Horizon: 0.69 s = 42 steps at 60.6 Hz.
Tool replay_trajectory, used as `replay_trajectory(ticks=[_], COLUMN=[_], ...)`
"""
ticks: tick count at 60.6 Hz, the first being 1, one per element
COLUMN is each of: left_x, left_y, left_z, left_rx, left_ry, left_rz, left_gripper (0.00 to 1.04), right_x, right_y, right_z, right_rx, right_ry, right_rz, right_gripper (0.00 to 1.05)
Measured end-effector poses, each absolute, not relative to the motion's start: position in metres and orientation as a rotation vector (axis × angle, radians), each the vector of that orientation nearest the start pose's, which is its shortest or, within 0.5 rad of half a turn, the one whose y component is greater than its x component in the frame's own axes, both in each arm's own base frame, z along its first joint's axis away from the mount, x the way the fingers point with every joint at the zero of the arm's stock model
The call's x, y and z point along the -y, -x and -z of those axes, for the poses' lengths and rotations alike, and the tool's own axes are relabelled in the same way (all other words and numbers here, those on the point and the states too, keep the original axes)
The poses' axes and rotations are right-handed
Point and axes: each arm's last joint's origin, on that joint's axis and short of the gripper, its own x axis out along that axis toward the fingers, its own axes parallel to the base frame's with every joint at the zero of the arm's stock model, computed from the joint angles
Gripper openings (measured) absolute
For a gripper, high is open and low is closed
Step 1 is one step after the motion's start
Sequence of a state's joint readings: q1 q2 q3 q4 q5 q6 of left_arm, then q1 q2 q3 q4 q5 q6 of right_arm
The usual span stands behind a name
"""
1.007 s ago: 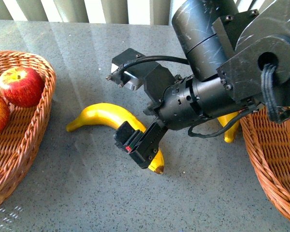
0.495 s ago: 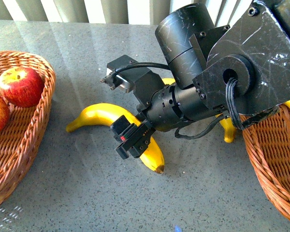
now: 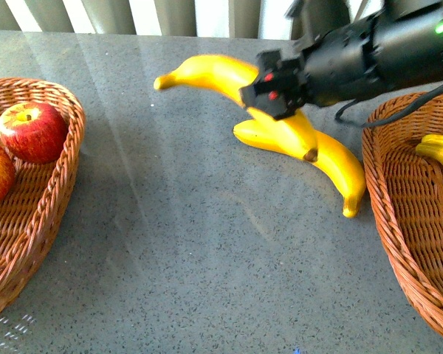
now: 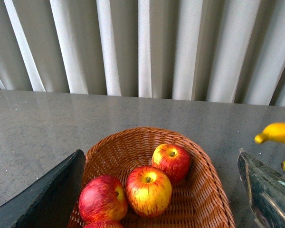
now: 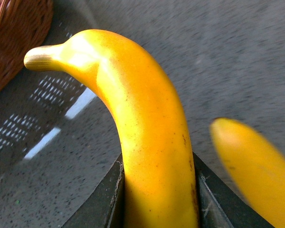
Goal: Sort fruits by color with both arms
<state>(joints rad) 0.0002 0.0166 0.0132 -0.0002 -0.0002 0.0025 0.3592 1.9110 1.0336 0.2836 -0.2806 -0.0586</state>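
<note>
My right gripper [image 3: 275, 92] is shut on a yellow banana [image 3: 210, 72] and holds it in the air above the table's far middle. In the right wrist view that banana [image 5: 147, 137] fills the gap between the dark fingers [image 5: 102, 202]. A second banana [image 3: 321, 158] lies on the table under it. A third banana [image 3: 439, 147] rests in the right wicker basket [image 3: 399, 228]. My left gripper [image 4: 156, 199] is open above the left basket [image 4: 206, 180], where several red-yellow apples [image 4: 148, 190] lie. The front view shows two apples [image 3: 31, 131] and none of the left arm.
The grey stone table [image 3: 192, 251] runs between the left basket [image 3: 59, 184] and the right one. Pale vertical blinds [image 4: 142, 47] stand behind the table's far edge.
The right arm has lifted the banana off the near middle of the table and carried it up, back and to the right. The second banana on the table now shows for the most part.
</note>
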Motion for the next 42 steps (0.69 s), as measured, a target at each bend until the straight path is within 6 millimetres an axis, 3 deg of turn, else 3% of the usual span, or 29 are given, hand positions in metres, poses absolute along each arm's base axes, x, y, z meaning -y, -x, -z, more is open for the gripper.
replay_trajectory(ticks=[13,27,34,42], left_x=[0.0,0.0,0.0,0.0], left_y=[-0.098,-0.098,-0.098,-0.098], left_z=[-0.167,-0.167,-0.167,-0.167], left_rx=[-0.004,-0.004,-0.004,-0.004], left_ry=[-0.002,-0.002,-0.002,-0.002], left_rz=[0.0,0.0,0.0,0.0], left_gripper=[0.96,0.96,0.96,0.96], right_x=[-0.081,-0.004,0.017,0.022], right_y=[-0.348,-0.319,-0.303,-0.289], right_z=[-0.188,-0.182,-0.182,-0.175], right_rx=[-0.48,-0.55,-0.58,-0.612], right_ry=[-0.036,-0.149,-0.214,-0.246], right_rz=[-0.513,-0.32,-0.238,-0.21], right_gripper=[0.29,0.29,0.29,0.28])
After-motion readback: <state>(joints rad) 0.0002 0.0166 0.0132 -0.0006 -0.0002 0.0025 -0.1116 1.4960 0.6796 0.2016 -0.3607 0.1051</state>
